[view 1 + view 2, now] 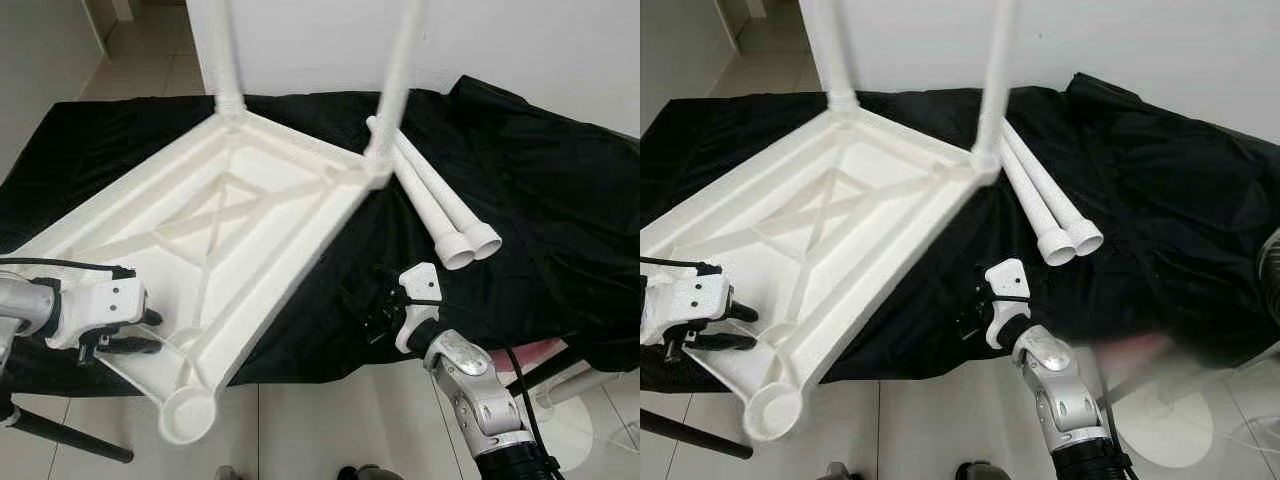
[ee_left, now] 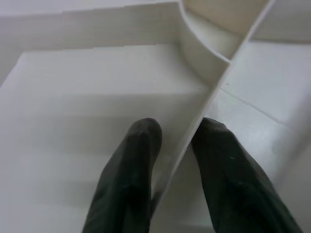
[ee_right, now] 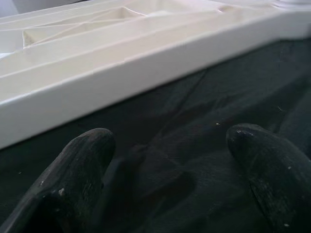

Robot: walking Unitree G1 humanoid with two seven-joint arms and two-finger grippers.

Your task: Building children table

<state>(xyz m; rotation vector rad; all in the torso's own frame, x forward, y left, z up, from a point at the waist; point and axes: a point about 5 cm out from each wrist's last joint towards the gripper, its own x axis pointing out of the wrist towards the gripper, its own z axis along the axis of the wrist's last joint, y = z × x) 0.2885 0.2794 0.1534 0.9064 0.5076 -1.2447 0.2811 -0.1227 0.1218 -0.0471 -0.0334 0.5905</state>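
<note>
1. Your workpiece is the white plastic table top (image 1: 230, 230), lying upside down on a surface draped in a black cloth (image 1: 540, 180). It covers the left half of the cloth, and its near corner socket (image 1: 188, 413) overhangs the near edge.

2. Two fitted legs (image 1: 398, 70) stand upright in the sockets at the far corners. Two loose legs (image 1: 440, 205) lie side by side on the cloth just beside the top's right far corner, flared ends toward you.

3. Your left gripper (image 1: 135, 332) sits at the top's near-left edge. In the left wrist view its fingers (image 2: 131, 165) straddle the thin outer rim (image 2: 194, 131), one to each side, close against it; whether they are actually pinching it cannot be told.

4. Your right gripper (image 1: 375, 310) hovers over bare cloth near the near edge, beside the top's long right rim (image 3: 121, 73), fingers spread wide and holding nothing.

5. Expect hollow moulded plastic: light, stiff and smooth, so likely slippery. The ribs and rim give the firmest hold on the top.

6. Take a loose leg around its shaft, not the flared end, since that end probably mates with the socket. The cloth may slide under it.
</note>
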